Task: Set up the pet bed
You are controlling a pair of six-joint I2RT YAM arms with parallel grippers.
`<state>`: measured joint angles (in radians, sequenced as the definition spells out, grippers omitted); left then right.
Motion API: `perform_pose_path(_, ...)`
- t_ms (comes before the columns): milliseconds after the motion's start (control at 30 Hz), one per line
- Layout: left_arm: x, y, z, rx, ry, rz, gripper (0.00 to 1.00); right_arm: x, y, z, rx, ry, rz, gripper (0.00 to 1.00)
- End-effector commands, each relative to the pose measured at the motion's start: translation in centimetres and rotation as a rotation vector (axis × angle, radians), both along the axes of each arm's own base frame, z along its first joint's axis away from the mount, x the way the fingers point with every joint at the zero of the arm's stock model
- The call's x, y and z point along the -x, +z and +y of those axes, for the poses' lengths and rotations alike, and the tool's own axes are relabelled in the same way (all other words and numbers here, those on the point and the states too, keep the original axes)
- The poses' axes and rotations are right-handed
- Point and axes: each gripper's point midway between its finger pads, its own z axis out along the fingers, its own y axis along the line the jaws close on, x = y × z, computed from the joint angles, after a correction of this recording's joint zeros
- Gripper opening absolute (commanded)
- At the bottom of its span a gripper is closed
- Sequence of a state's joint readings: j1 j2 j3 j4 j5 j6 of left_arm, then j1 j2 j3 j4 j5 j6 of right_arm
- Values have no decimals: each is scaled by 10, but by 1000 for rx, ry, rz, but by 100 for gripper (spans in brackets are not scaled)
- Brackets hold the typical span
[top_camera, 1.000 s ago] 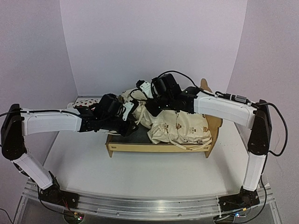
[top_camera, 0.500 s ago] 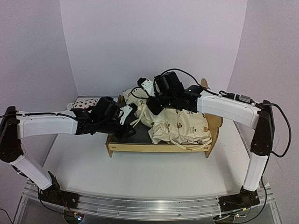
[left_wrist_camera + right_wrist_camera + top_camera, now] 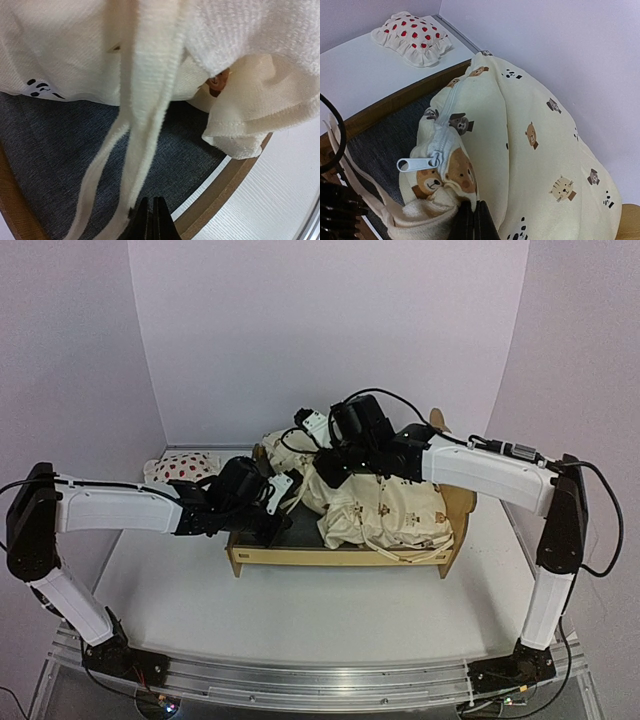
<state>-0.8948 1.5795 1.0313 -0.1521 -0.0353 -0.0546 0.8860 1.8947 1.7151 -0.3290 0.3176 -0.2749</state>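
The pet bed [image 3: 330,562] is a light plywood frame with a grey felt base [image 3: 50,150]; its curved rail [image 3: 220,197] also shows in the left wrist view. A cream animal-print cover [image 3: 385,515] lies bunched on the bed's right half. My right gripper [image 3: 318,475] is shut on a fold of the cover [image 3: 535,125] just below its zipper pull [image 3: 415,163] and holds that end raised. My left gripper [image 3: 280,525] hovers low over the felt at the bed's left end. Its jaws [image 3: 152,200] are shut, and a cream tie [image 3: 145,125] hangs against the left finger.
A small white pillow with red strawberries [image 3: 183,465] lies on the white table behind the left arm, near the back wall; it also shows in the right wrist view [image 3: 412,37]. Lilac walls close the back and both sides. The bed's headboard [image 3: 458,530] stands at the right.
My left arm has dipped slightly over the bed's left end, uncovering the pillow. My right gripper has lifted the cover's end slightly and otherwise holds still.
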Motion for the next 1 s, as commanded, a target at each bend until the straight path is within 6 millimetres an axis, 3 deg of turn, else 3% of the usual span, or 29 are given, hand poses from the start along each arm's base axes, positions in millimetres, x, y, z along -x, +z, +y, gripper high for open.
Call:
perform_pose_path(0,3,26,-14,45,4,-57,0,0,36,-13,-63,-31,-49,0)
perform_pose_path(167,38,60,-31,105,-50,-42,0,4,33,-12,-79,-20,-26,0)
perform_pose_path(267,44,69,-24,103,-18,-46,0,7,31,-11,-92,-12,-9,0)
perform_pose_path(333,38,65,-13,78,33,-68,11,8,31,-10,-102,-10,-2,0)
perform_pose_path(467,27,49,7,3,118,-126,50,9,37,-8,-120,-4,-2,0)
perform_pose_path(533,21,41,11,-32,135,-156,56,8,41,-9,-125,-7,-8,0)
perform_pose_path(767,6,16,4,-77,124,-151,53,8,44,-10,-127,-10,-14,0)
perform_pose_path(967,-7,11,-4,-65,119,-166,48,9,43,-9,-126,-5,-12,0)
